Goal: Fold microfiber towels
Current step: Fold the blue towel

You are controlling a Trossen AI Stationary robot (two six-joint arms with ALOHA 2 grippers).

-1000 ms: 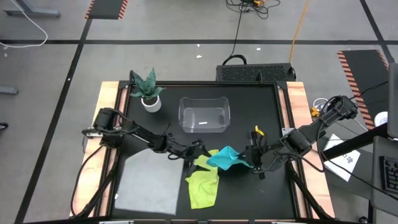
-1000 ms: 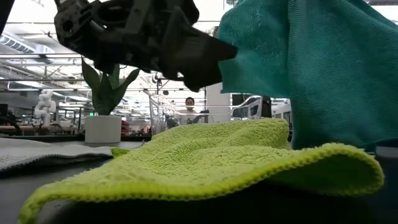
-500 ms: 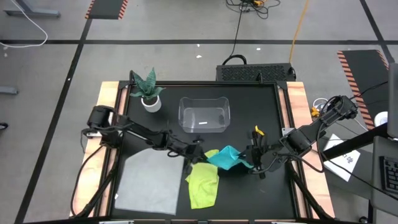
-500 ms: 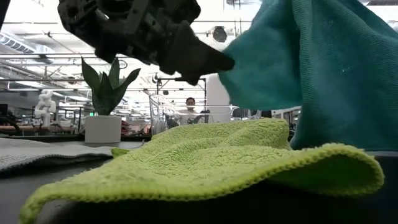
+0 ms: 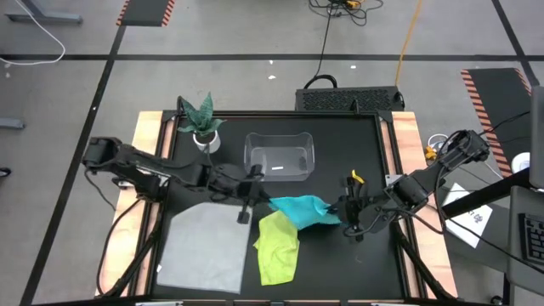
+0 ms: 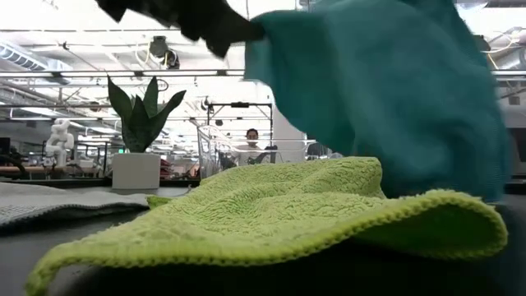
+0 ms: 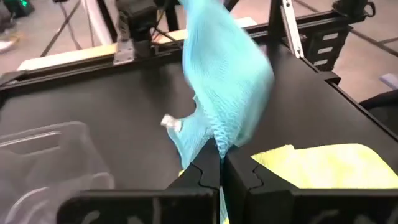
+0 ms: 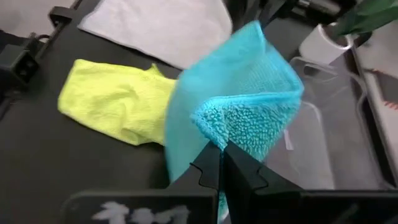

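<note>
From above: teal towel (image 5: 299, 209) stretched between both arms at mid-table, left gripper (image 5: 258, 201) clamped on one end, right gripper (image 5: 342, 216) clamped on the other. Fingertips of both buried in cloth, hard to make out. Yellow-green towel (image 5: 277, 249) crumpled just below, partly overlapped by the teal one. Grey towel (image 5: 200, 248) flat near the left front, well apart from the bin (image 5: 279, 156) and the potted plant (image 5: 202, 125).

At table height: yellow-green towel (image 6: 271, 218) filling the foreground, teal towel (image 6: 386, 90) hanging above it, blurred, top cut off. Dark gripper part at the upper edge mostly out of frame. Grey towel (image 6: 57, 203) only a thin strip at left. Plant (image 6: 140, 136) behind, distant person (image 6: 251, 137) beyond.

From the left wrist: fingers (image 7: 202, 174) pressed together on a teal towel (image 7: 227, 93) edge, yellow-green towel (image 7: 329, 167) beside, bin (image 7: 43, 155) partly cut off.

From the right wrist: fingers (image 8: 208, 165) shut on the folded teal towel (image 8: 239, 106); yellow-green towel (image 8: 118, 102) and grey towel (image 8: 161, 25) beyond, bin partly hidden behind teal cloth.
</note>
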